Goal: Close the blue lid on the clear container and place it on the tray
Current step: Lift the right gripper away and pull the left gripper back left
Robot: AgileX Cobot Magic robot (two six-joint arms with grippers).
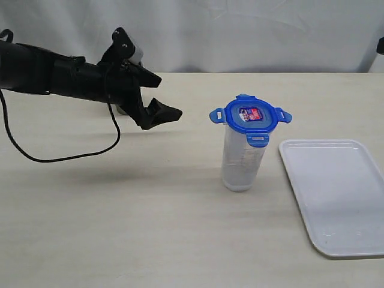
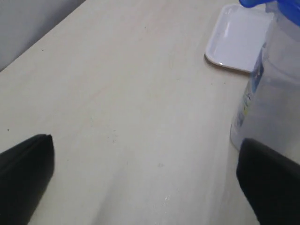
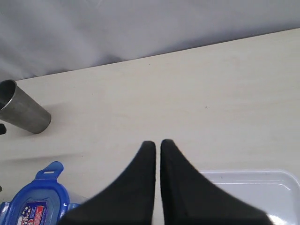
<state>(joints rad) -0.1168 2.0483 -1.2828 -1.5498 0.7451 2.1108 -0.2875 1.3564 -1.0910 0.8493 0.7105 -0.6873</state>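
Observation:
The clear container [image 1: 242, 161] stands upright on the table's middle, with the blue lid [image 1: 251, 117] resting on its rim, tabs sticking out. My left gripper [image 1: 157, 96] hovers open to its left, well apart from it; in the left wrist view the container [image 2: 272, 98] rises beside one black finger [image 2: 269, 185]. The white tray [image 1: 336, 195] lies flat to the container's right and holds nothing. My right gripper [image 3: 157, 143] is shut on nothing above the table, with the lid [image 3: 40, 199] and the tray [image 3: 253, 192] below it. That gripper does not show in the exterior view.
A grey steel cup [image 3: 21, 113] stands upright at the back of the table, mostly behind the left arm in the exterior view. A black cable [image 1: 60, 157] loops down from the left arm onto the tabletop. A white cloth backs the table.

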